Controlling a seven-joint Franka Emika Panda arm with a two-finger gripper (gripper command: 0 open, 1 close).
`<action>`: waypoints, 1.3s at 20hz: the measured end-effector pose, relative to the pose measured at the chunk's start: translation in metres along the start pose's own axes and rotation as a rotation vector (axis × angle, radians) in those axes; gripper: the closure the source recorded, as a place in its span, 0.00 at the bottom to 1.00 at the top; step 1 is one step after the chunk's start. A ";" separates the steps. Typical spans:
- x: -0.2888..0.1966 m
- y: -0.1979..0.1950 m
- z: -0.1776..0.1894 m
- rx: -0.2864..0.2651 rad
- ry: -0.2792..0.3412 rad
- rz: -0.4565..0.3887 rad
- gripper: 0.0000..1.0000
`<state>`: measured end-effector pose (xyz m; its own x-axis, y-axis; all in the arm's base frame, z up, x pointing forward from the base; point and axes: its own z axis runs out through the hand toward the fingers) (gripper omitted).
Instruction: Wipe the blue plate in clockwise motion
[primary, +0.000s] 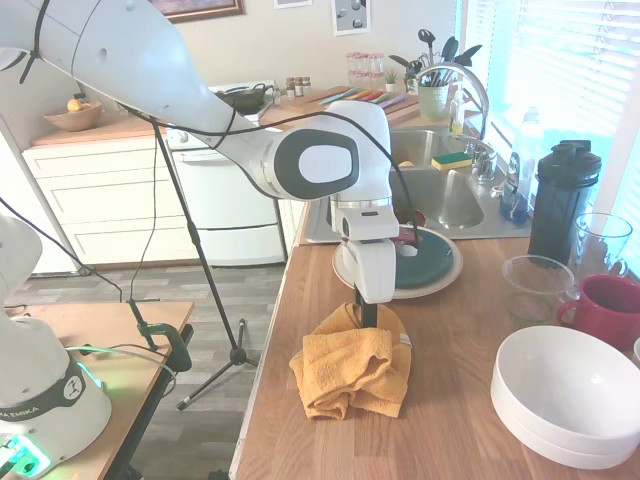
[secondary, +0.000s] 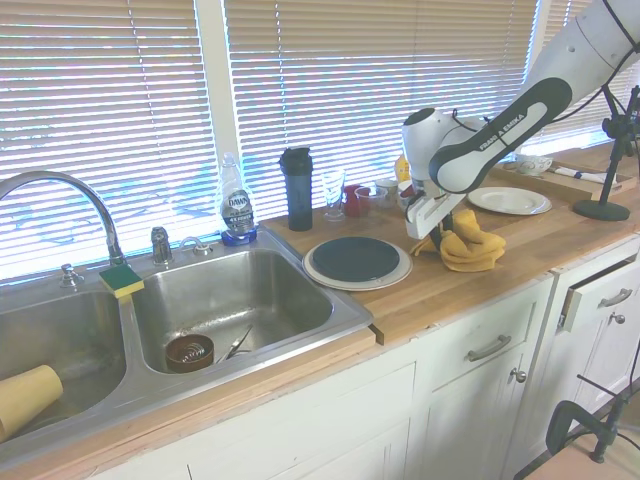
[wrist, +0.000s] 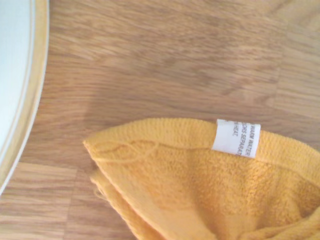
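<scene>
I've got the gripper (primary: 367, 318) down on the crumpled yellow towel (primary: 352, 373), which sits near the counter's (primary: 450, 400) front edge; can't tell if the fingers are spread or pinching cloth, they're buried in the folds. The wrist view shows the towel's white tag (wrist: 236, 138) and a cream rim. Just beyond the towel, the blue plate (secondary: 356, 258) lies flat on the cream plate (secondary: 322, 273), beside the sink (secondary: 240, 300).

Blue plate (secondary: 356, 258) — round, dark teal, glossy — lies flat, stacked on cream plate (secondary: 317, 274).
</scene>
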<state>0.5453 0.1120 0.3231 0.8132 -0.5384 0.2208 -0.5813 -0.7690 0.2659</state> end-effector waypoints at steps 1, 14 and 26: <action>0.000 0.000 -0.001 0.003 -0.003 0.004 1.00; 0.004 0.003 -0.058 0.077 -0.050 0.083 1.00; 0.020 -0.015 -0.197 0.192 -0.058 0.125 1.00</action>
<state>0.5649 0.1808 0.5080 0.7389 -0.6478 0.1852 -0.6661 -0.7438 0.0557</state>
